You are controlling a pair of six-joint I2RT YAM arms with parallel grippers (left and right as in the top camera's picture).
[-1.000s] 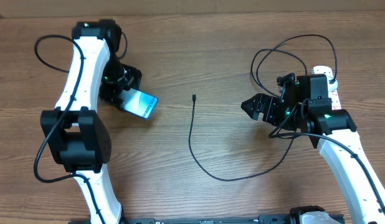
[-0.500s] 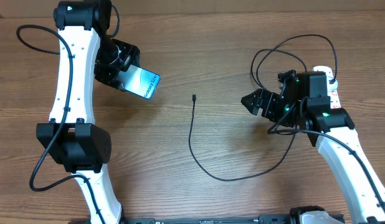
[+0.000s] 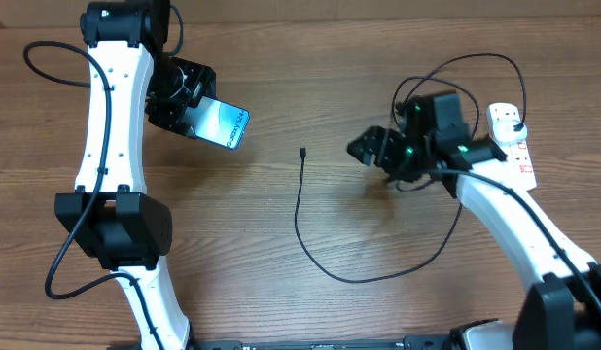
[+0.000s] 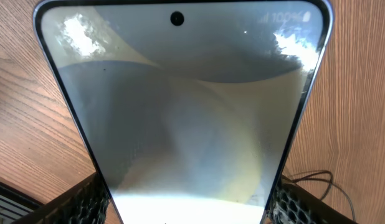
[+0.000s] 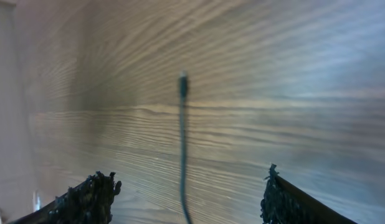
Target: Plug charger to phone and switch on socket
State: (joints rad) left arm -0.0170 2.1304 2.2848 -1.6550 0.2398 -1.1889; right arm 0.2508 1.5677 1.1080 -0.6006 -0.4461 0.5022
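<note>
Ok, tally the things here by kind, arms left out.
phone: 1
charger: 1
socket: 1
Total: 3

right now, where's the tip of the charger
Overhead view: the charger tip lies on the table near the centre, between the phone in the left gripper and the right gripper, whose open fingers face it.

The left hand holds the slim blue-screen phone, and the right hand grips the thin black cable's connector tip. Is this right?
No: the overhead view shows the right hand open, apart from the thin black cable's connector tip. The rest is right.
</note>
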